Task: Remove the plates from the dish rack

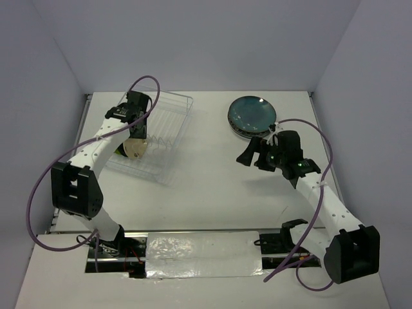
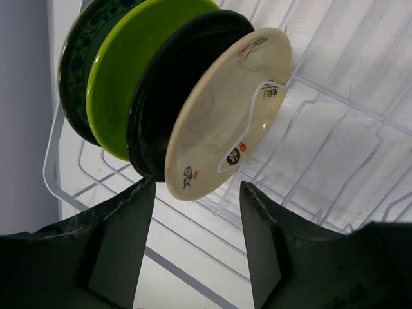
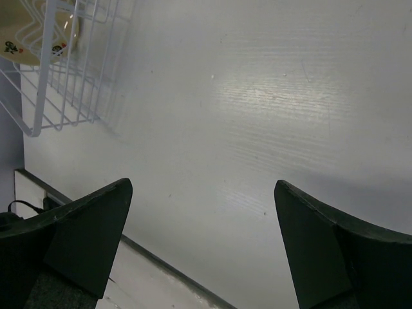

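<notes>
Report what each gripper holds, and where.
Nothing is held. Jaws of the left gripper flank the cream plate at its lower rim without touching; the right gripper hangs open over the table.

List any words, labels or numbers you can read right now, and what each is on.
Cream plate, front of the row in the dish rack: small black and red printed marks near the rim, some like characters; too small and blurred to read.
Black plate and green plate behind it: no text shows.
Nothing else readable in any view.
</notes>
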Motion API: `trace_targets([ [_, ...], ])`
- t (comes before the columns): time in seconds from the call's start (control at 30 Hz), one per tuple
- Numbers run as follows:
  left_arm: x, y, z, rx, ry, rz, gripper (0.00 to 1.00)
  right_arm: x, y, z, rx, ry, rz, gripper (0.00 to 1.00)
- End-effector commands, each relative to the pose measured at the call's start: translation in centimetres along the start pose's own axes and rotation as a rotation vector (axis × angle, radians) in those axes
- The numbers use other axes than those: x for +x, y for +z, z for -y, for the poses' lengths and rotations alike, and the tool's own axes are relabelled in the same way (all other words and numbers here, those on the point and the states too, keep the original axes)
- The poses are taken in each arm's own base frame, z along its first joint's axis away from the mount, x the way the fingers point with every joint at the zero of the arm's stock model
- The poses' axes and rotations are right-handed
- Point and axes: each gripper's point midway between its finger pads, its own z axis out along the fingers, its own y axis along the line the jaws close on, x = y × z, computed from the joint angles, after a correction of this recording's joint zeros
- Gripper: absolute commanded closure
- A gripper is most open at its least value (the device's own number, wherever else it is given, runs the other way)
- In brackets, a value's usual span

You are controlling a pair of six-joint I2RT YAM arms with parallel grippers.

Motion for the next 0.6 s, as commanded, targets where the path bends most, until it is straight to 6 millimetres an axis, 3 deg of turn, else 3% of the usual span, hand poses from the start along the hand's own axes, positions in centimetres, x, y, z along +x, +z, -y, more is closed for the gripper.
trace_targets([
  [0.0, -2.4, -0.9, -1.0, -0.032, -0.004, 0.070, 0.32, -0.6, 0.3, -1.2, -0.070, -0.059, 0.045, 0.01],
  [0.23, -2.2, 1.0, -0.8, -0.035, 0.030, 0.023, 0.33, -0.1, 0.8, -1.9, -0.090, -0.068, 0.028, 0.02],
  [0.57, -1.9, 3.2, -0.6, -0.030, 0.011, -0.025, 0.37, -0.3, -0.2, -3.3, -0.096, -0.096, 0.063, 0.02],
])
